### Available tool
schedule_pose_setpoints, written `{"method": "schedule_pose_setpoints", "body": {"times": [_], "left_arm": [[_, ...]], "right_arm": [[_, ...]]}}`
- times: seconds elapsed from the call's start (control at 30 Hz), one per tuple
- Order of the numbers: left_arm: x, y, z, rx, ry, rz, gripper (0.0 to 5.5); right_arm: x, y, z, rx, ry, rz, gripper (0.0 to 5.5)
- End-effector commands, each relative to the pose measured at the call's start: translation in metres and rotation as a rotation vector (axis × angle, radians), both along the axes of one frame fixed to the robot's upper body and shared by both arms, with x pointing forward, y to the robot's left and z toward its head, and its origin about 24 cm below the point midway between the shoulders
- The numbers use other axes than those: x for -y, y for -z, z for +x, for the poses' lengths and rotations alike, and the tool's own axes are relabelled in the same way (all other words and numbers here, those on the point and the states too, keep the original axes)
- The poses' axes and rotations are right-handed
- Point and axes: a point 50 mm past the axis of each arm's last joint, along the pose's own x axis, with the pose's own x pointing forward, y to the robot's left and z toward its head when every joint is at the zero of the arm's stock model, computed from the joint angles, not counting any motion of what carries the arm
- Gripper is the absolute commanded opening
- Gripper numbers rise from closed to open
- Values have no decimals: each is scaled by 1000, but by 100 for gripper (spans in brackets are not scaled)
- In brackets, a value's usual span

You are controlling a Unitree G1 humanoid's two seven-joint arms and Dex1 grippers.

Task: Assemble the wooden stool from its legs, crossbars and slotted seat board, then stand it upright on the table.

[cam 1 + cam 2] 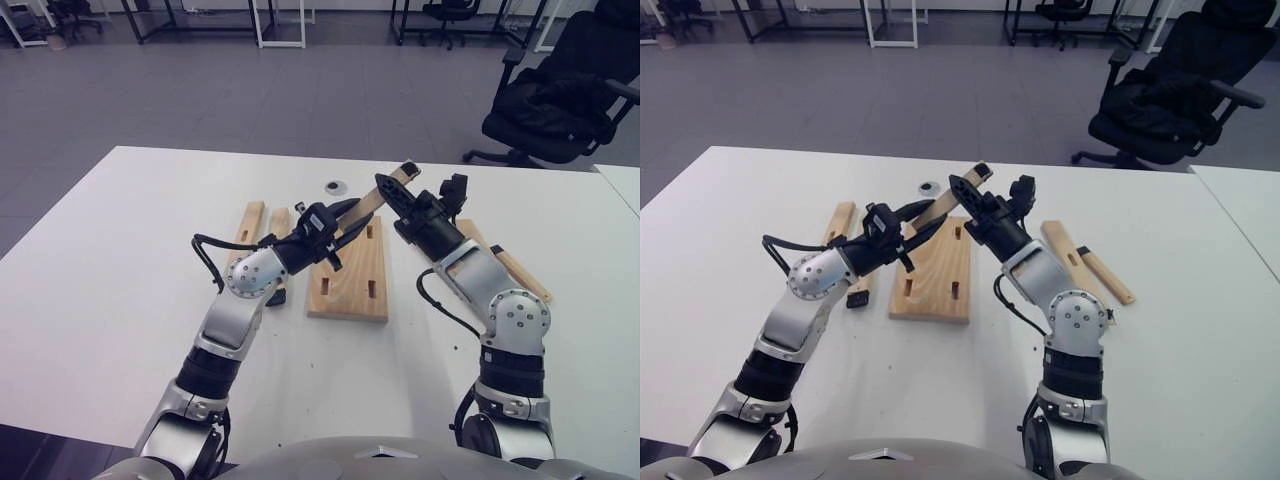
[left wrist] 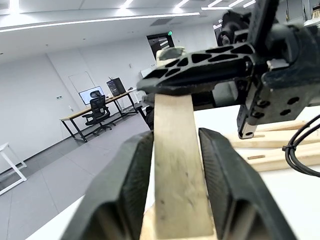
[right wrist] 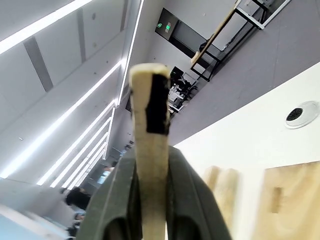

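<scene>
- Eye views: the left gripper (image 1: pixel 352 210) is opening around the lower part of one wooden leg (image 1: pixel 370 205), and the right gripper (image 1: pixel 387 187) is closed on its upper part. The leg is tilted in the air above the far end of the seat board (image 1: pixel 350 275), which lies flat on the worktop (image 1: pixel 120 260). Loose wooden parts (image 1: pixel 250 222) lie on both sides of it.
- Left wrist view: both fingers are parting from the leg's flanks, and the right gripper crosses its far end.
- Right wrist view: the leg's dark-tipped end projects beyond the closed fingers.
- Risk: with only the right gripper holding the leg, uneven arm motion may twist it or make it slip. The seat board is unrestrained, so an angled entry may jam in a slot (image 1: pixel 371 289) or push the seat board away.
</scene>
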Motion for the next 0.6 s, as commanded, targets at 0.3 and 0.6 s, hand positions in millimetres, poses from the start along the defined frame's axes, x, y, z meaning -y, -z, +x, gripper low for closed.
{"method": "schedule_pose_setpoints", "body": {"times": [0.3, 0.6], "left_arm": [[-34, 11, 13, -199, -153, -189, 305], [-38, 11, 15, -209, -154, -185, 305]], "right_arm": [[146, 48, 5, 269, 135, -722, 42], [151, 75, -2, 256, 145, -691, 42]]}}
